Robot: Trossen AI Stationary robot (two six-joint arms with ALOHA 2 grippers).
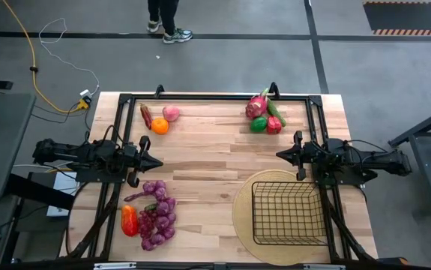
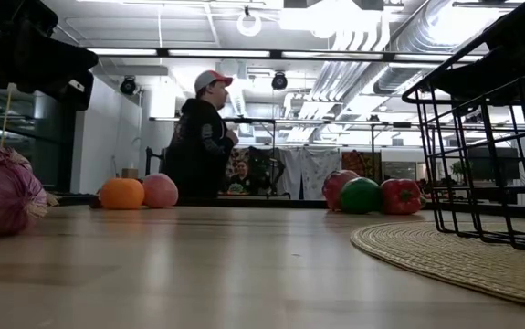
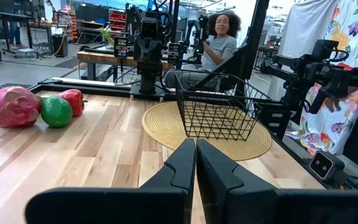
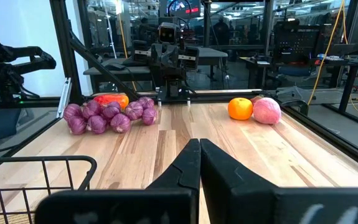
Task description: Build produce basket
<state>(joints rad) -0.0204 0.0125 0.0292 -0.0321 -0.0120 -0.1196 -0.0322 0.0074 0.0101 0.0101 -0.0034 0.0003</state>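
Both arms hang back at the table's sides, left gripper point(image 1: 157, 162) and right gripper point(image 1: 280, 154) clenched on nothing, tips facing across bare wood. The basket point(image 1: 288, 214) sits empty on the round woven mat point(image 1: 243, 204) by the right arm. Produce waits in three clusters: grapes point(image 1: 157, 215) near the left arm, orange point(image 1: 160, 126) and dragon fruit point(image 1: 257, 105) along the far edge – nothing loaded yet

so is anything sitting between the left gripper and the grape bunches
Nothing visible does. The left gripper, shut, hovers over bare wood, and the purple grape bunches lie just beside it toward the table's near edge, an orange-red pepper on their left side. The basket sits across open tabletop.
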